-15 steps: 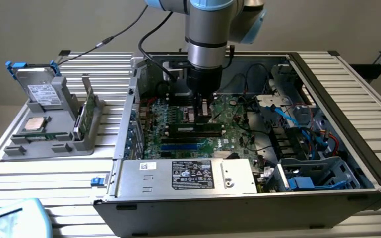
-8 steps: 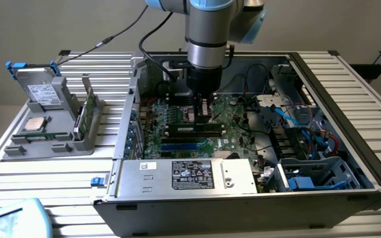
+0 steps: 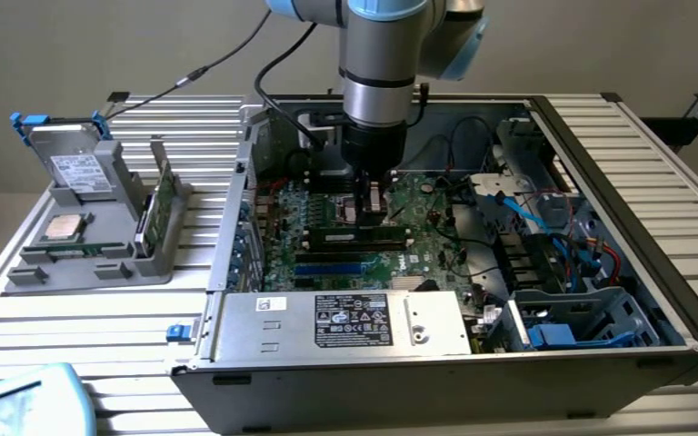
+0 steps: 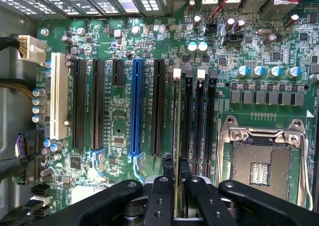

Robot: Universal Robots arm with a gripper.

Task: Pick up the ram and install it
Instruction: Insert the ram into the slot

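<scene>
Installing: my claw (image 4: 176,162) pinches narrow on the thin green circuit-board ram (image 4: 178,116), edge-on at the green motherboard (image 4: 119,111); seating needs straight, even pressure.

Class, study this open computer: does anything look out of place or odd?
The processor socket on the motherboard stands empty, while the square silver processor chip lies outside the case in the grey tray. Nothing looks spilled or broken.

The ram (image 4: 178,116) (thin, green) stands edge-up along a memory slot (image 4: 176,75), held by the end effector (image 4: 177,162)
</scene>
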